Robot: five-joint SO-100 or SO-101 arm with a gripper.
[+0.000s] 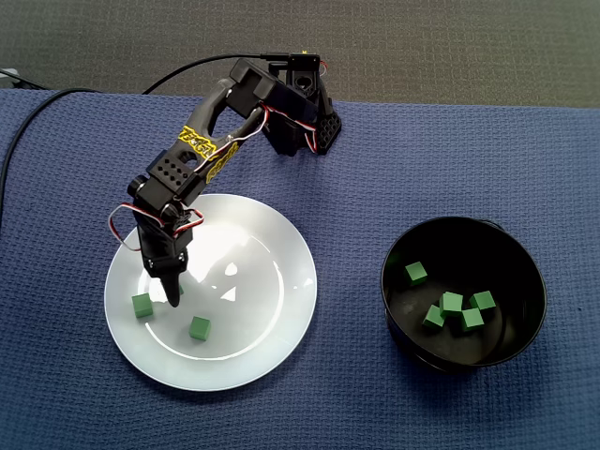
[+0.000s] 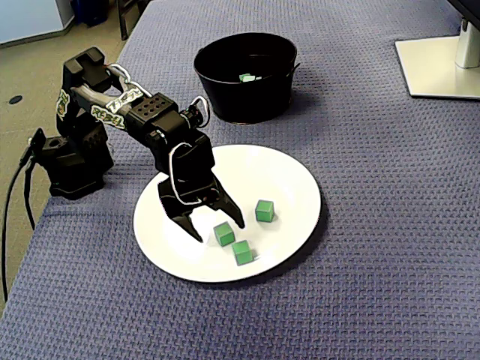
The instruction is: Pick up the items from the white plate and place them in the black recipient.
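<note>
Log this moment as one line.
gripper open over plate | three cubes on plate, one under the jaws | bowl holds five more | nothing held

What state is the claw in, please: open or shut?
Open: the claw has its fingers spread apart over the white plate, gripping nothing.

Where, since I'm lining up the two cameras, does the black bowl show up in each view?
In a fixed view: the black bowl sits at the right edge, right of the white plate.
In a fixed view: the black bowl sits at top centre, beyond the white plate.
Shared landmark: the white plate, with the arm bent over it in both fixed views.
</note>
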